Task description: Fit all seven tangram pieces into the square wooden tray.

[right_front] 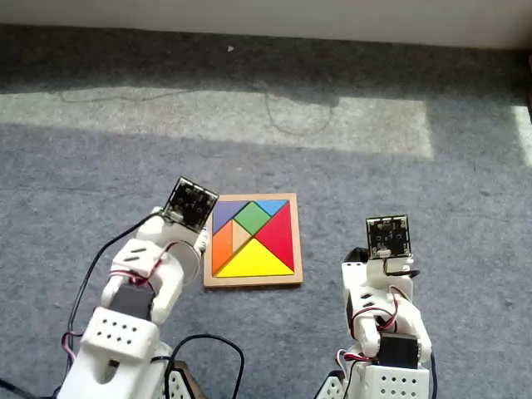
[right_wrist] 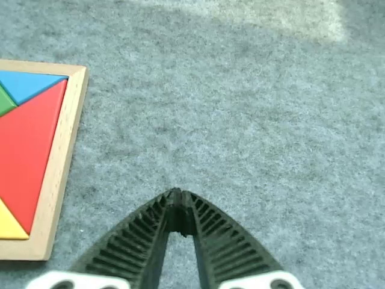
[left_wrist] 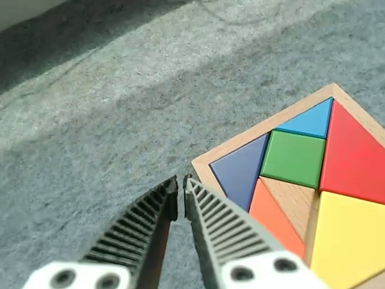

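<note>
On the grey carpet [right_front: 399, 191], the square wooden tray [right_front: 253, 283] lies just 6 o'clock of centre, packed with coloured tangram pieces [right_front: 274, 237]. I can't tell whether its pale middle triangle [left_wrist: 290, 200] is a piece or bare wood. At its 9 o'clock the left gripper [left_wrist: 180, 182] is all but closed, empty; at 4 o'clock the right gripper [right_wrist: 176, 195] is pinched closed, empty.

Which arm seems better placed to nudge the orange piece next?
Probably left: the left gripper is beside the tray near the orange piece; the right gripper is past the red piece.
</note>
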Tool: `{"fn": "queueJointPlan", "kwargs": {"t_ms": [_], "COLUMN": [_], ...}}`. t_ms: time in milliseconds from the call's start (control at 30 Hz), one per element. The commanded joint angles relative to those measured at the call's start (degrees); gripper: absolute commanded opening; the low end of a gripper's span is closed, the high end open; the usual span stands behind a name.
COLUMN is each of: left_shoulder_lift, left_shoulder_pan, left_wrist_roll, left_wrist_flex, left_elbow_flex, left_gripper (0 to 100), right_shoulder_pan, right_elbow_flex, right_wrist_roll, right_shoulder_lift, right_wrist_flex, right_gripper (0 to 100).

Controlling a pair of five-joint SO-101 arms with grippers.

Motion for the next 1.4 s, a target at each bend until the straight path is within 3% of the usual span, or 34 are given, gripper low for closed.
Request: {"fn": "queueJointPlan", "kwargs": {"t_ms": [0, 333, 567, 1000, 1267, 1367], "left_shoulder_lift": [-11.74, -40.75, -37.93, -38.11, -38.11, -38.11], "left_shoulder_pan": [-2.15, -7.34, -7.6, -8.22, -4.7, -4.44], "left_wrist_roll": [0.18, 0.35, 0.26, 0.53, 0.26, 0.26], "left_wrist_flex": [-0.62, 13.01, 13.71, 24.35, 34.73, 38.77], "left_elbow_flex": [3.74, 9.89, 9.45, 13.85, 13.85, 13.85], "left_gripper": [8, 8, 8, 8, 8, 8], "right_shoulder_pan": [0.66, 0.4, 0.31, 0.13, -14.37, -15.08], "right_elbow_flex": [7.52, 7.52, 7.52, 7.52, 7.52, 7.52], "right_wrist_roll": [0.44, 0.53, 0.53, 0.44, 0.26, 0.26], "right_shoulder_lift": [-0.75, -0.75, -0.66, -0.66, -0.75, -0.75], "right_wrist_flex": [-0.92, -0.92, -0.84, -0.75, 10.15, 10.15], "right_gripper": [1.2, 1.2, 1.2, 1.2, 1.3, 1.3]}}
